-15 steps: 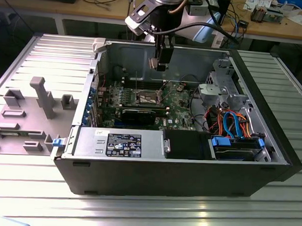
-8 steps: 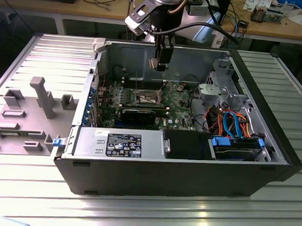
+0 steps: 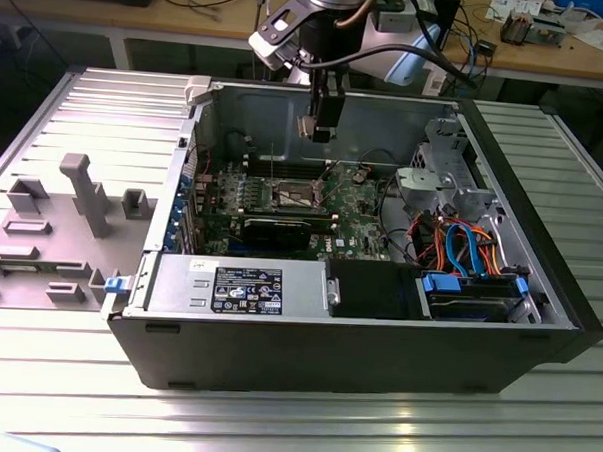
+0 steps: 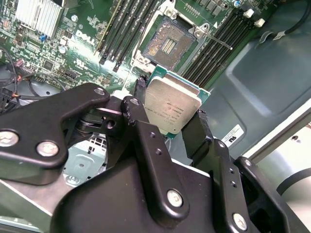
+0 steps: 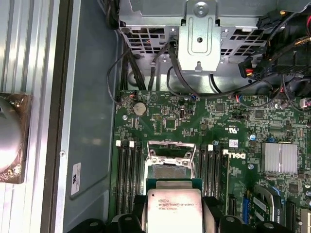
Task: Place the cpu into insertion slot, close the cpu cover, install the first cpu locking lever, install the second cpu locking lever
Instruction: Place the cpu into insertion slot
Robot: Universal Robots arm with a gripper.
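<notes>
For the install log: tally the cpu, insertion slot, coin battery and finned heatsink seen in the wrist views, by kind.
cpu: 1
insertion slot: 1
coin battery: 1
finned heatsink: 1
Total: 4

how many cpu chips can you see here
1: the cpu, clamped in the gripper and held over the board beside the insertion slot, whose socket is bare inside. Another could lie hidden from these views.
</notes>
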